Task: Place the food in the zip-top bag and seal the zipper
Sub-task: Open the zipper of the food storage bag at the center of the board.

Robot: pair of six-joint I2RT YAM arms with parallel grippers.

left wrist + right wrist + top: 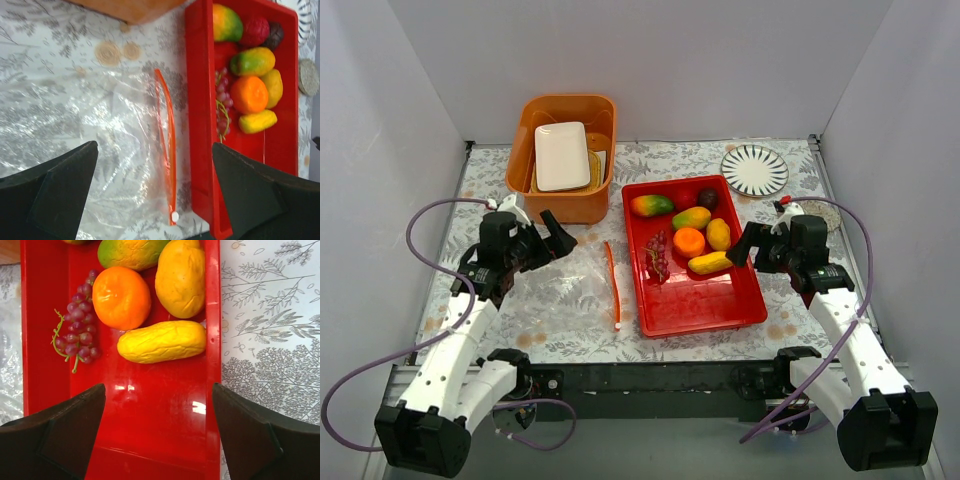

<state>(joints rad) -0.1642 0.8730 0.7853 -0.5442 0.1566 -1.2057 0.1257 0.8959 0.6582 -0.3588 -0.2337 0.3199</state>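
Note:
The zip-top bag (pixel 565 292) lies flat and empty on the patterned cloth, left of the red tray (pixel 705 305). Its orange-red zipper (pixel 612 283) runs along the side facing the tray, with the white end (pixel 175 216) nearest me. The tray holds two mangoes (pixel 652 205), an orange (pixel 689 241), yellow pieces (pixel 710 263), a dark purple ball (pixel 708 197) and grapes (pixel 657 256). My left gripper (pixel 553 240) is open and empty above the bag (pixel 115 150). My right gripper (pixel 741 246) is open and empty over the tray's right side, near the long yellow piece (pixel 162 341).
An orange bin (pixel 535 125) holding a white dish (pixel 562 155) stands at the back left, close to my left gripper. A striped plate (pixel 754 169) sits at the back right. White walls close in the left, right and back.

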